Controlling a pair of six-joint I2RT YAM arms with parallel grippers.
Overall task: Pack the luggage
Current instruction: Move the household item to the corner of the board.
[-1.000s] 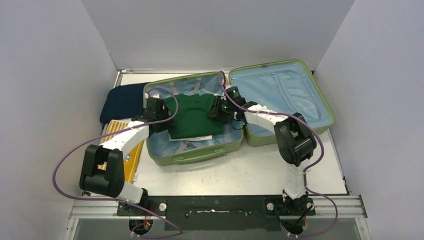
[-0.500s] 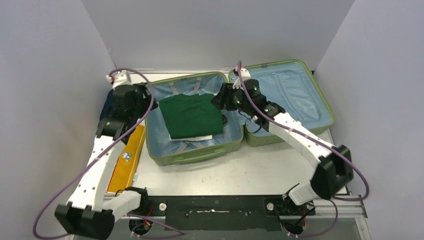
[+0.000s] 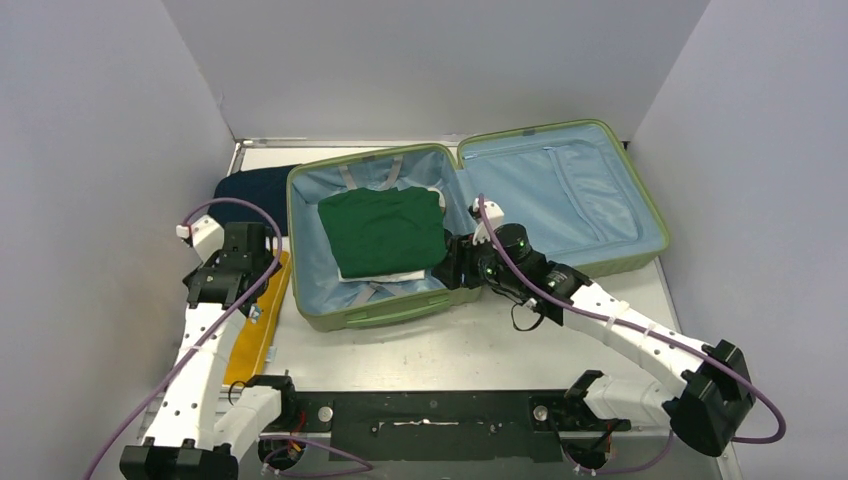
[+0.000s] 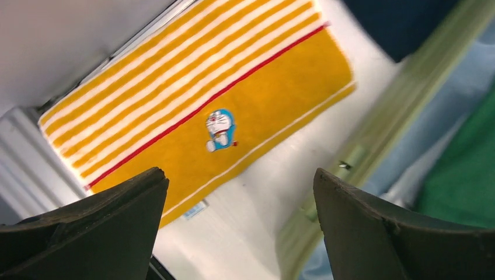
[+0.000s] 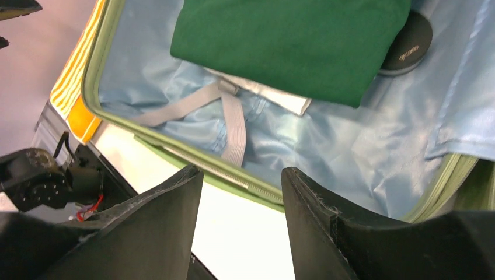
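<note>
Luggage [image 3: 385,312], lying open:
- Lid half: bare blue lining, open from above.
- Base half: folded green garment [image 3: 382,230] fills the middle, with a black round case [image 5: 408,46] tucked at its edge. Grey straps [image 5: 230,125] lie loose on the near strip of lining.

Left of the shell: yellow striped towel [image 4: 233,111] and navy bundle [image 3: 250,190] take up the wall-side strip.

Table [image 3: 450,355] in front: bare, passable.

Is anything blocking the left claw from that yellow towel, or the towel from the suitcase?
Nothing visible. The left gripper hangs open above the yellow towel, which lies beside the luggage; only its green rim rises between.
</note>
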